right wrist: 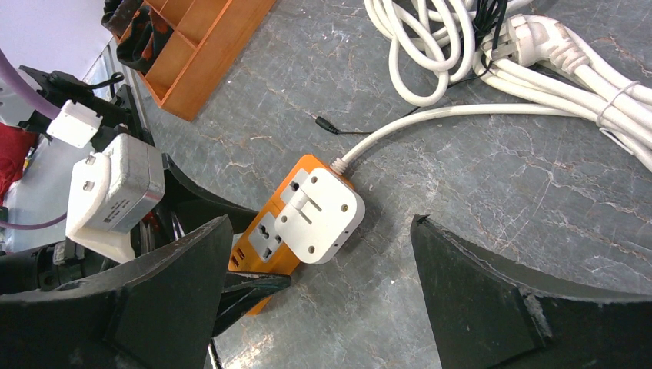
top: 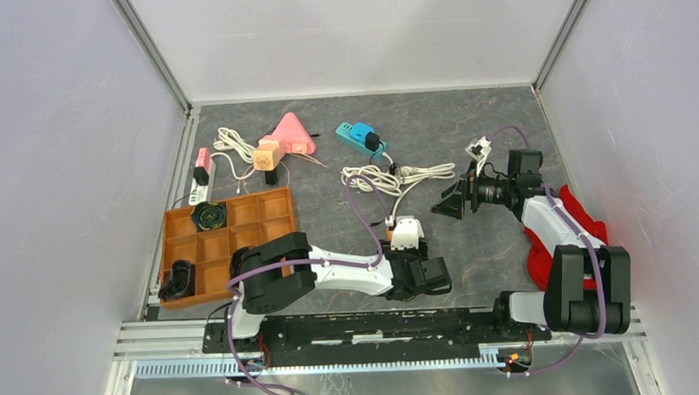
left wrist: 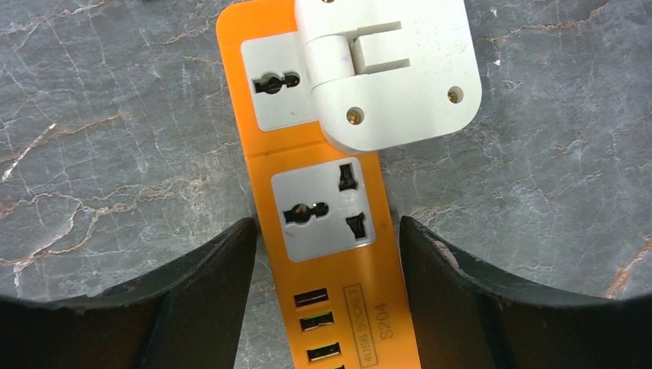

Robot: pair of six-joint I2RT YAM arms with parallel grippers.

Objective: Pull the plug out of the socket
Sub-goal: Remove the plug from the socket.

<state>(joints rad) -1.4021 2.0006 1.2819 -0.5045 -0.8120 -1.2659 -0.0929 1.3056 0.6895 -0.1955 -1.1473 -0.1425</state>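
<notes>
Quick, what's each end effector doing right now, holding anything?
Left end effector: open, fingers either side of the orange power strip, not gripping.
Right end effector: open, empty, to the right of the white plug.

The power strip (left wrist: 330, 254) is orange with light grey socket faces, and the plug adapter (left wrist: 388, 69) on it is white with brass-coloured screws. The table (left wrist: 115, 154) is dark grey with pale marble-like veining. Gripper fingers (left wrist: 192, 300) look black. The compartment tray (right wrist: 207, 54) is orange-brown, the coiled cables (right wrist: 492, 54) white.

White-and-black arms (top: 340, 271) with purple cables (top: 365, 216) and black end effector fingers (left wrist: 192, 296).
</notes>
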